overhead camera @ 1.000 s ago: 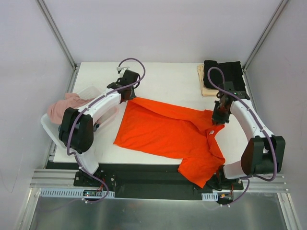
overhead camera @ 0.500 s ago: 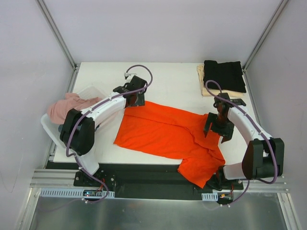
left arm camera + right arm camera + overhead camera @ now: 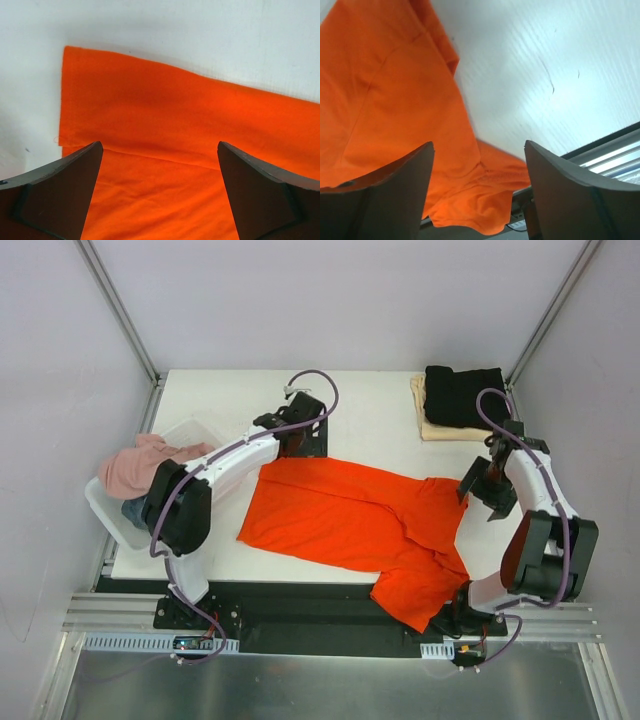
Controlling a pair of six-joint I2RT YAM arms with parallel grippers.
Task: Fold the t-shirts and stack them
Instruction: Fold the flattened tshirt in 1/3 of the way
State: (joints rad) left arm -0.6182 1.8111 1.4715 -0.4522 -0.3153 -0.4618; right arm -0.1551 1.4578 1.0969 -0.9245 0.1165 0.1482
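Note:
A bright orange-red t-shirt (image 3: 340, 515) lies spread across the table's middle, its lower right part (image 3: 420, 595) hanging over the near edge. My left gripper (image 3: 304, 440) stands open just beyond the shirt's far edge; in the left wrist view its fingers (image 3: 60, 190) straddle flat orange cloth (image 3: 165, 125) without gripping it (image 3: 160, 147). My right gripper (image 3: 484, 488) is open beside the shirt's right edge, and between its tips (image 3: 479, 145) I see orange cloth (image 3: 380, 100) below. A folded black t-shirt (image 3: 465, 395) rests on a cream-beige one (image 3: 428, 427) at the far right corner.
A white plastic tub (image 3: 103, 508) sits at the table's left edge with a dusty pink shirt (image 3: 140, 462) heaped in it. Bare white table (image 3: 370, 410) stretches behind the orange shirt. Metal frame rails (image 3: 300, 625) run along the near edge.
Both grippers have opened and let go of the orange shirt. The left gripper has moved right along the far edge; the right gripper has drawn off to the right of the shirt.

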